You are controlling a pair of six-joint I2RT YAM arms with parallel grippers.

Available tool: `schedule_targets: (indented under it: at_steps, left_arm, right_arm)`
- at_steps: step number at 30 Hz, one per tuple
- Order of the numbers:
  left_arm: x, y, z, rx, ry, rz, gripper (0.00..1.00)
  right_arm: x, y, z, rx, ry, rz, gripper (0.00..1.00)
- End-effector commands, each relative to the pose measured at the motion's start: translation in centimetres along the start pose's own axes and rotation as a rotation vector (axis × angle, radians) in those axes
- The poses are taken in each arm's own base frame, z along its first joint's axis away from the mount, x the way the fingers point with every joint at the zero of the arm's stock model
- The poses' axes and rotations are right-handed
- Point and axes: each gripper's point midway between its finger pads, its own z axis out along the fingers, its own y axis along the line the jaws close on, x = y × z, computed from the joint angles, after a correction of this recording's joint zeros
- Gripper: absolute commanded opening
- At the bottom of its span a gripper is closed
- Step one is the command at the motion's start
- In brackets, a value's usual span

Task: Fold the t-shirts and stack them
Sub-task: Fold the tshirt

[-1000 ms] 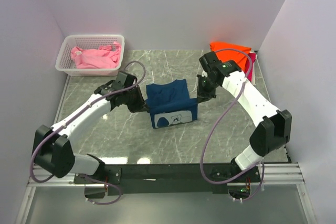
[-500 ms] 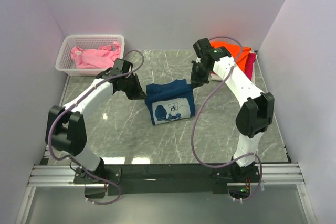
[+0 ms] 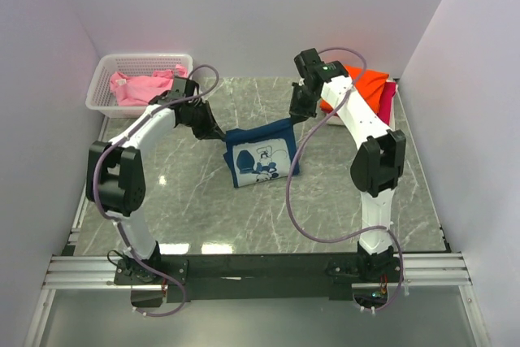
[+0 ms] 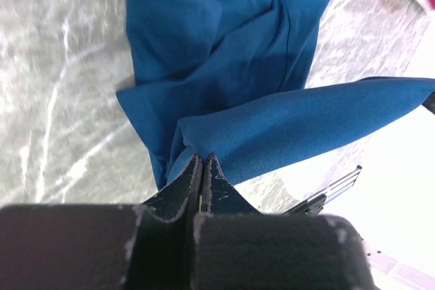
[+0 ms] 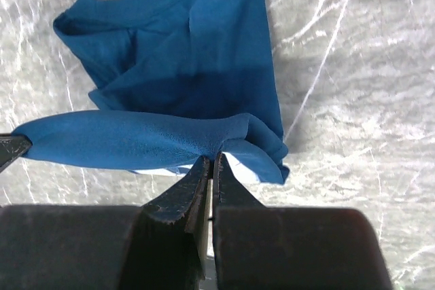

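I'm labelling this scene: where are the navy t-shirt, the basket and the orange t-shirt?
navy t-shirt (image 3: 262, 160): top external view, printed panel.
basket (image 3: 130, 110): top external view, near wall.
orange t-shirt (image 3: 374, 85): top external view, top surface.

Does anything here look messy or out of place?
Only the pink t-shirt, crumpled in the white basket at far left, not folded. The navy t-shirt is pinched by the left gripper and right gripper, mid-fold.
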Motion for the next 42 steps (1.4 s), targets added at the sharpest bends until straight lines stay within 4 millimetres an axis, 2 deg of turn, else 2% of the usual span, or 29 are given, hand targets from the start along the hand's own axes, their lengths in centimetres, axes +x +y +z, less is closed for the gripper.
schedule_targets:
  at_steps: [1, 8, 13, 21, 27, 28, 29, 30, 32, 36, 39, 40, 42]
  left_arm:
    - [-1.8, -0.2, -0.2, 0.024, -0.007, 0.036, 0.00]
    - [-3.4, 1.2, 1.4, 0.028, 0.005, 0.020, 0.00]
    - [-4.0, 1.5, 2.4, 0.052, 0.014, 0.017, 0.00]
    - [-5.1, 1.7, 4.2, 0.072, 0.026, 0.016, 0.00]
    - [-5.7, 2.7, 5.3, 0.049, 0.019, -0.017, 0.00]
    - [-5.9, 2.7, 5.4, 0.049, 0.012, -0.023, 0.00]
    - [-6.5, 2.8, 5.5, 0.043, -0.008, -0.040, 0.02]
    - [-6.9, 2.9, 5.5, 0.035, -0.022, -0.049, 0.22]
    - [-8.0, 2.4, 5.0, 0.038, -0.068, -0.068, 0.53]
    - [-9.5, 1.7, 3.4, 0.029, -0.158, -0.050, 0.67]
    - [-9.1, 1.6, 2.8, 0.033, -0.172, -0.030, 0.70]
    - [-8.7, 1.5, 2.7, 0.045, -0.165, -0.025, 0.70]
    - [-7.8, 1.6, 2.7, 0.062, -0.145, -0.021, 0.69]
  right_arm:
    - [-2.0, -0.5, -0.4, 0.013, -0.043, 0.034, 0.00]
    - [-2.3, -0.4, 1.8, 0.014, -0.023, 0.057, 0.00]
    - [-2.7, -0.6, 3.3, 0.021, -0.018, 0.068, 0.00]
    - [-3.3, -1.2, 4.6, 0.034, -0.022, 0.084, 0.00]
    - [-3.6, -1.5, 5.9, 0.023, -0.009, 0.094, 0.00]
    - [-3.8, -1.3, 6.2, 0.014, -0.008, 0.094, 0.03]
    - [-3.9, -1.3, 6.4, 0.008, -0.008, 0.096, 0.21]
    - [-4.4, -1.2, 6.4, -0.007, -0.017, 0.091, 0.31]
    - [-5.3, -0.3, 6.1, -0.038, -0.037, 0.074, 0.45]
    - [-6.5, 0.3, 4.5, -0.086, -0.095, 0.050, 0.52]
    - [-6.0, -0.2, 3.9, -0.100, -0.113, 0.031, 0.53]
    - [-5.0, -0.7, 3.7, -0.096, -0.101, 0.028, 0.53]
    - [-4.6, -0.9, 3.6, -0.114, -0.108, 0.012, 0.53]
